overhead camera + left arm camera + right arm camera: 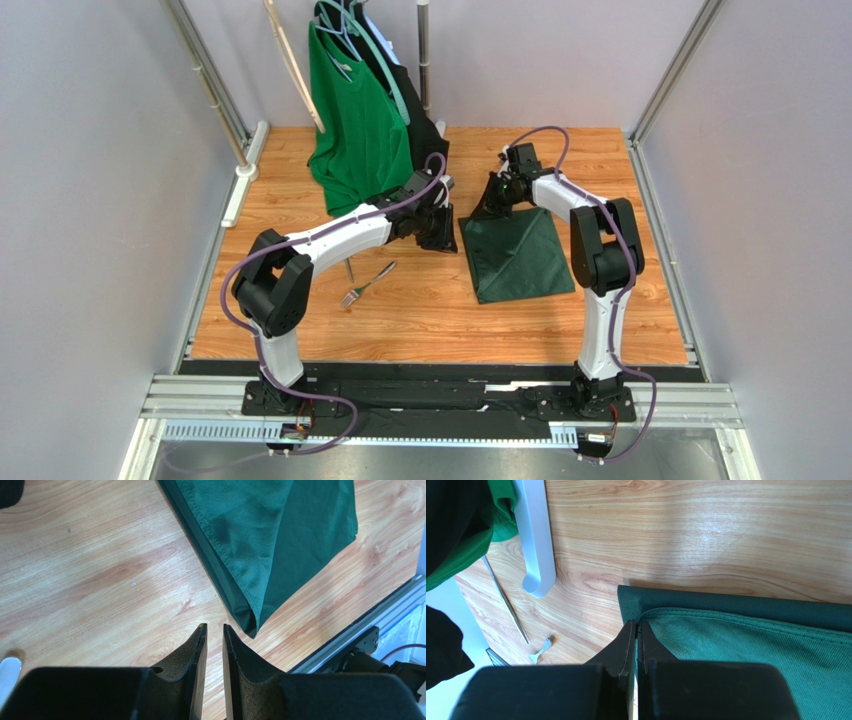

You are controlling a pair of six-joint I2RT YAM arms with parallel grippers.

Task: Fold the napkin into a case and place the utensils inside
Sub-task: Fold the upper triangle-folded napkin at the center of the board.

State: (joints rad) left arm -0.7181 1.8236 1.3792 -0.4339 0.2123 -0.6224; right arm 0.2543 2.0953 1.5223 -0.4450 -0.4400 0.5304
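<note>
The dark green napkin [515, 255] lies folded on the wooden table, right of centre. My right gripper [497, 196] is shut on its far left corner and holds that edge lifted; in the right wrist view the fingertips [636, 628] pinch the hemmed edge of the napkin [746, 645]. My left gripper [440, 236] hovers just left of the napkin, its jaws nearly shut with a thin gap and nothing between them [215, 630]; the napkin's folded corner [265, 545] lies just ahead of it. A silver fork [368, 284] lies on the table to the left. It also shows in the right wrist view [540, 650], beside a slim metal rod.
A bright green T-shirt [355, 110] and a black garment [420, 120] hang on a rack at the back, close behind my left gripper. Metal rails [660, 250] edge the table on both sides. A pale grey bar [535, 540] shows in the right wrist view.
</note>
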